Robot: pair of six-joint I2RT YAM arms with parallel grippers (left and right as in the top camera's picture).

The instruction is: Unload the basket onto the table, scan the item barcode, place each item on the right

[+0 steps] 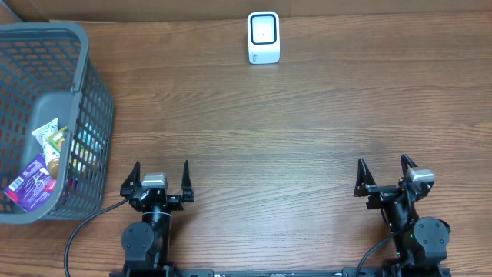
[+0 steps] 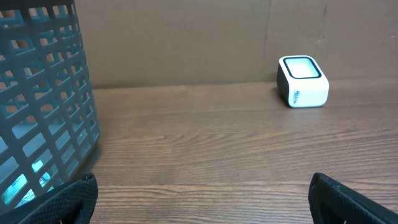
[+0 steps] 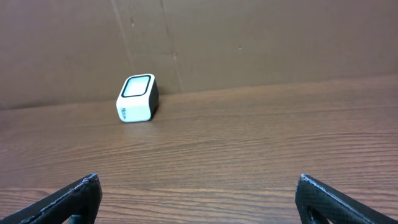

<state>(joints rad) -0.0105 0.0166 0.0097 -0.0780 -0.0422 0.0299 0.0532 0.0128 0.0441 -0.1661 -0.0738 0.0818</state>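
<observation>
One wood-grain table (image 1: 307, 115) holds a white scanner (image 1: 264, 37) before a cardboard wall (image 3: 249, 37).

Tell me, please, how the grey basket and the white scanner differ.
The basket is dark grey with lattice walls; the scanner is white and solid. The basket is far larger than the scanner. The basket holds packets at the left edge; the scanner sits at the far middle. Both stand on the wooden table.
</observation>
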